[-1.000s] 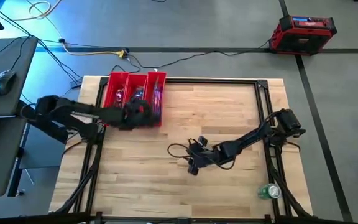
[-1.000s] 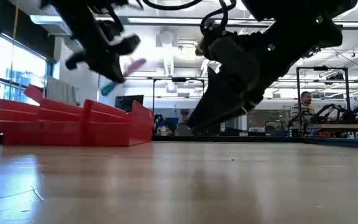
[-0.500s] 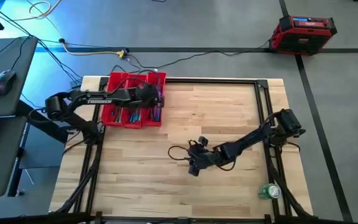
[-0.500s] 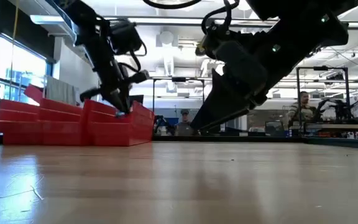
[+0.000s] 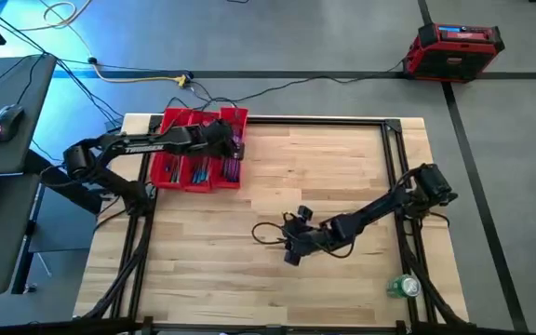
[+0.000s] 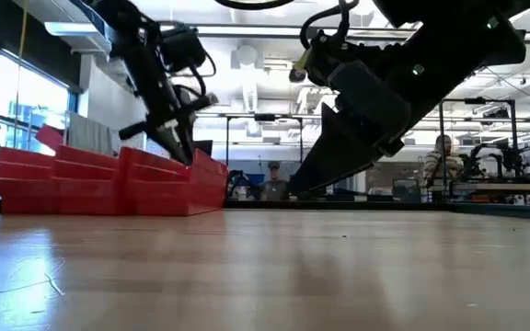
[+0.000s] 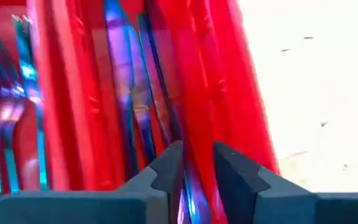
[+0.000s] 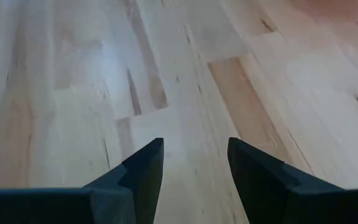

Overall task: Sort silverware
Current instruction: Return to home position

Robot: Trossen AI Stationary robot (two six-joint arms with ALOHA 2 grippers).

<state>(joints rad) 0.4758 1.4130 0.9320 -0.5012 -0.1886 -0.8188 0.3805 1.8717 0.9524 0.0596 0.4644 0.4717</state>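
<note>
The red tray stands at the table's far left with the iridescent silverware in it. The left wrist view shows knives in one compartment and forks in another. My left gripper hangs just above the tray's right-hand compartment, pointing down. Its fingers stand slightly apart, and I see no piece held across them. My right gripper is open over bare wood near the table's middle.
A green can lies near the table's front right corner. Black frame rails run along the table's edges. A red case and cables lie on the floor beyond. A person sits far behind the table.
My left gripper, carrying a pink-and-teal piece of silverware a second ago, has gone toward the table's far edge and down into the tray's right-hand compartment. It has then risen a little, and the piece no longer shows under it.
</note>
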